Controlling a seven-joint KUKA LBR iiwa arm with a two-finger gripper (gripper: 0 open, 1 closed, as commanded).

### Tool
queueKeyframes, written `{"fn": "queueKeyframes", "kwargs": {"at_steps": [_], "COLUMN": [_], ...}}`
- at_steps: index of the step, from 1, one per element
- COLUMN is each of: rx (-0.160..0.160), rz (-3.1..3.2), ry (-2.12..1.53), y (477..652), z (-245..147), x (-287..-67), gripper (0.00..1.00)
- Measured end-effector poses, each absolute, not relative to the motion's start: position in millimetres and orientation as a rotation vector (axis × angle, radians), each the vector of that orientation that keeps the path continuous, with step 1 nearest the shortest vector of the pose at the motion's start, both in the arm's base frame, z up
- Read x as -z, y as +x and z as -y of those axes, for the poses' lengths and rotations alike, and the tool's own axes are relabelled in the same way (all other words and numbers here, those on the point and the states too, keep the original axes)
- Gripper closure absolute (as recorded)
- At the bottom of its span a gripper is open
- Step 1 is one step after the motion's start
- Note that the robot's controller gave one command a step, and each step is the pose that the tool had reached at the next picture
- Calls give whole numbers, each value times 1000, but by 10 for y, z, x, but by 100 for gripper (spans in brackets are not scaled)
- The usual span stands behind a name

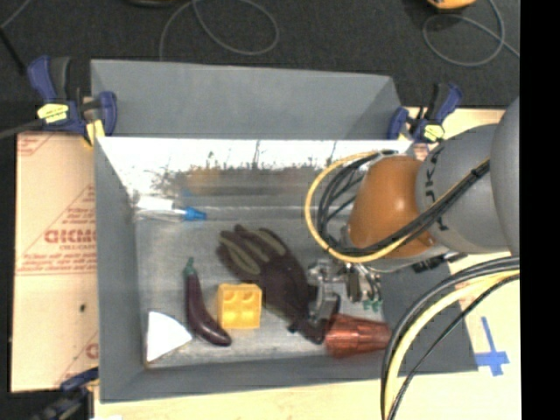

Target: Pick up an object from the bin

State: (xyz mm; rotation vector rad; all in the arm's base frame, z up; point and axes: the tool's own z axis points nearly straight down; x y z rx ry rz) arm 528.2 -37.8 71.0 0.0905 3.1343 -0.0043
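Grey metal bin [245, 103] with sloped walls, seen from above. A KUKA arm [464, 191] w/ smooth orange cover [385, 204] and looped cables comes in from the right. Its gripper [327, 297] sits low at the bin's front right, at the cuff end of a dark glove [262, 261]. Can't tell whether the claw is released or clenched, and nothing is visibly gripped.

Progress, as a judgement: approach looks done, grasp unconfirmed, lift still to do.

Contents, big to small:
- Glove: soft, limp fabric, flat on mid-floor.
- Reddish-brown shiny tapered item [359, 335]: on its side, just beside the gripper.
- Purple toy eggplant [201, 309]: glossy, curved.
- Yellow studded plastic brick [239, 306]: btwn eggplant and glove.
- White wedge [164, 332]: front-left corner.
- Thin clear tube w/ blue tip [171, 208]: back left.
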Motion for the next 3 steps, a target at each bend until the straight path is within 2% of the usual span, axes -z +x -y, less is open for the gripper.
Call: {"fn": "queueKeyframes", "kwargs": {"at_steps": [2, 3], "rx": [5, 6], "rz": [-3134, -3128], "ry": [85, 132], "y": [5283, 5305], "z": [379, 522], "x": [-710, -2018], "gripper": [100, 100]}}
